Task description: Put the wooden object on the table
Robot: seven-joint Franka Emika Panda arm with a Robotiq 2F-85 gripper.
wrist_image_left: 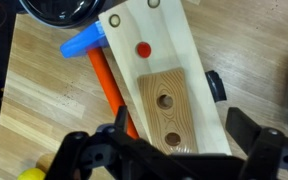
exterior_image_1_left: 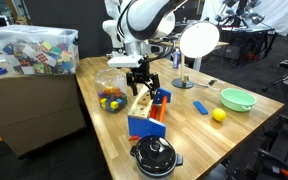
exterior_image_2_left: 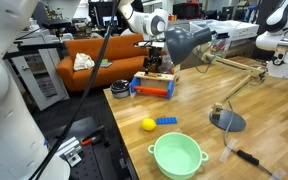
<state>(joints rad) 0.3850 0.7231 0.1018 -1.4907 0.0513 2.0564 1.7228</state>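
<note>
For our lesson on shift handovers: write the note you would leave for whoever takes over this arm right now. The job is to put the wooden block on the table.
The gripper is open and holds nothing. It hovers over the toy box with a finger on each side of the wooden block.
The wooden block lies flat on the toy box's pale top, not on the table.
Done: gripper lined up over the block.
Left: lower, close on the block, lift it and set it on a bare part of the table.

wooden object on toy box, claw straddling
</note>
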